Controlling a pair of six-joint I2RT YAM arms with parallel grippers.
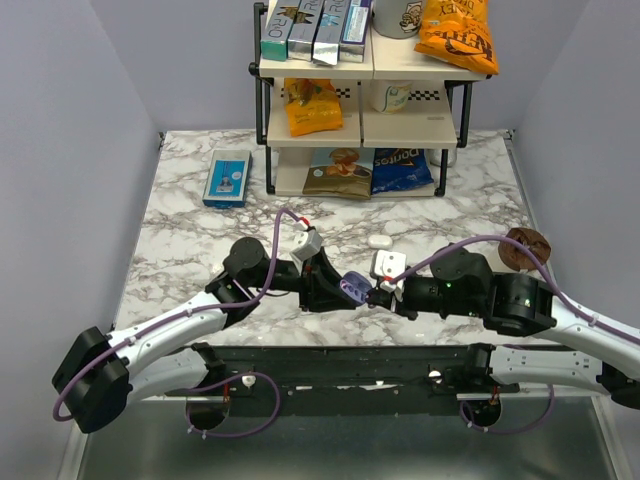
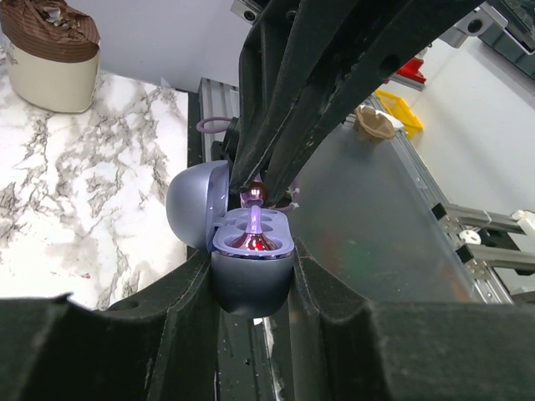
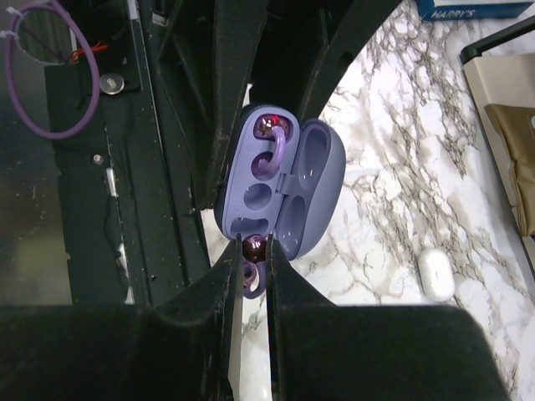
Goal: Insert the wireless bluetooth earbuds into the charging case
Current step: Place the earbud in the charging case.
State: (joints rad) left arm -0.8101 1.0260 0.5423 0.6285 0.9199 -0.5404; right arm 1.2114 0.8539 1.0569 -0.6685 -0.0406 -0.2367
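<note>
The charging case (image 1: 354, 288) is a lavender-blue oval case, lid open, held above the table's near edge. My left gripper (image 1: 345, 290) is shut on its lower shell (image 2: 251, 288), one finger on each side. One glossy purple earbud (image 3: 269, 146) sits in a socket of the case (image 3: 301, 180); it also shows in the left wrist view (image 2: 253, 238). My right gripper (image 3: 253, 251) is shut on the second purple earbud (image 3: 253, 271), its tips right at the rim of the empty socket. In the top view the right gripper (image 1: 378, 293) meets the case from the right.
A small white oval pebble-like object (image 1: 378, 240) lies on the marble behind the grippers, also in the right wrist view (image 3: 436, 274). A blue box (image 1: 227, 177) lies at the back left. A snack shelf (image 1: 360, 100) stands at the back. A brown-topped cup (image 1: 525, 248) stands right.
</note>
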